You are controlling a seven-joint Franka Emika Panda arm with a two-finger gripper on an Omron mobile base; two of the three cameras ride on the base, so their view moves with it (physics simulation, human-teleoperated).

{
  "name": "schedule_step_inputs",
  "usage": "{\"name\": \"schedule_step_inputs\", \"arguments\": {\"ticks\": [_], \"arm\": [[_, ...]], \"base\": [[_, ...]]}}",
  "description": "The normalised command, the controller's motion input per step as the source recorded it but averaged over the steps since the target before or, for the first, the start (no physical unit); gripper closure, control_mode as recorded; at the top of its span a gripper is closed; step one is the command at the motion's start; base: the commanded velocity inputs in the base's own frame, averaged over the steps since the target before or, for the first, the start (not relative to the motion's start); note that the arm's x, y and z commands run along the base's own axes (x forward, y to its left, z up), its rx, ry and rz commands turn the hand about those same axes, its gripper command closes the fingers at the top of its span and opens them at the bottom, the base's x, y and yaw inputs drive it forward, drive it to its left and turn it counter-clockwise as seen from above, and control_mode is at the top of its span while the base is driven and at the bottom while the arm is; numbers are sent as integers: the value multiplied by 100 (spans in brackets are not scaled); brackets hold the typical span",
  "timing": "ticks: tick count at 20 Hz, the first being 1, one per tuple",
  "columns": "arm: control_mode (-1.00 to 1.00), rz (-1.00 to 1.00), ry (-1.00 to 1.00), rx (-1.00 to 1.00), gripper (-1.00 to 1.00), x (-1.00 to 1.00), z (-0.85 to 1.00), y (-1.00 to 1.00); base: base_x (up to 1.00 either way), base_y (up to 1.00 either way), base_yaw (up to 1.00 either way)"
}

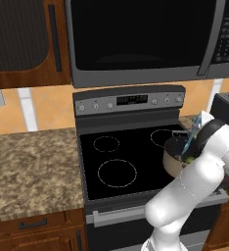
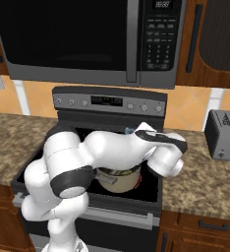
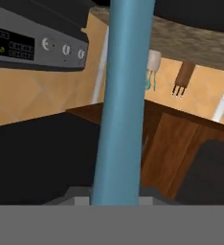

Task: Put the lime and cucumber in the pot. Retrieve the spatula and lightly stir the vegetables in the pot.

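The beige pot (image 1: 171,162) stands on the stove's front right burner, half covered by my white arm; in the right base view the pot (image 2: 119,182) shows under my forearm. A yellow-green bit, the lime (image 1: 189,159), lies inside by the near rim. The cucumber is hidden. The light-blue spatula (image 1: 193,131) slants down into the pot, and its handle (image 3: 122,100) runs straight up the middle of the hand view. My gripper (image 3: 116,198) is shut on that handle, above the pot. A small blue end of the spatula (image 2: 128,131) pokes out above my forearm.
The black glass cooktop (image 1: 117,171) has free burners left of the pot. A microwave (image 1: 141,34) hangs low above the stove. A toaster (image 2: 224,136) stands on the granite counter to the right. More counter (image 1: 33,166) lies to the left.
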Motion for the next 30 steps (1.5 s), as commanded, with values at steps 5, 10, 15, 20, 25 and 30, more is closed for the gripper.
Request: {"name": "schedule_step_inputs", "arguments": {"ticks": [5,10,15,20,25,30], "arm": [[-100,6,0,1,100,-26,-9,1],[-100,14,1,9,100,-25,-2,42],[-100,3,11,9,100,-13,63,22],[-100,-1,18,0,100,-20,58,0],[-100,-1,27,-6,100,-22,-45,0],[-100,0,9,-4,100,18,-41,0]], "base": [[0,0,0],[0,0,0],[0,0,0],[0,0,0],[0,0,0],[0,0,0]]}}
